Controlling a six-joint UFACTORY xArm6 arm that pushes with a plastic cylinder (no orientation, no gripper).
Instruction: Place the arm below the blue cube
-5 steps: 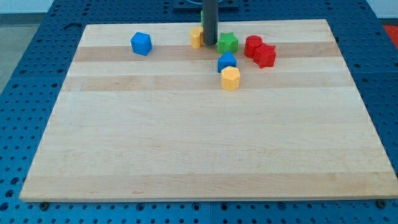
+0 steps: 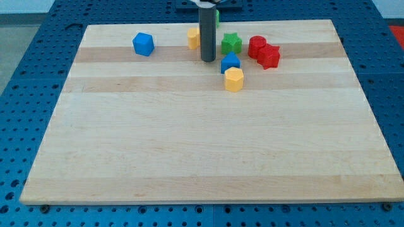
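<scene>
Starting from the view's bottom, a broad bare stretch of the pale wooden desk (image 2: 208,157) is recorded, laid on a blue perforated base (image 2: 19,126).

Item 1: a yellow hexagonal block (image 2: 233,79) is found nearest the view's bottom among the blocks, right of centre.

Item 2: a blue block (image 2: 230,62) with a peaked top, shape not fully made out, is set just above the yellow hexagonal block and touching it or nearly so.

Item 3: my tip (image 2: 207,60) is placed on the desk just to the view's left of that blue block, the dark rod rising straight to the view's top edge. No gripper is fitted, so no spread or pinch can be told.

Item 4: a red block (image 2: 268,56) and a red cylinder (image 2: 257,45) are seen pressed together at the view's right.

Item 5: a green star block (image 2: 231,43) is noted between the rod and the red pair.

Item 6: the blue cube (image 2: 143,44) is located alone at the view's upper left, well apart from my tip, which sits to its right and slightly lower.

Item 7: a green block (image 2: 193,37), partly hidden by the rod, is listed farthest.
</scene>
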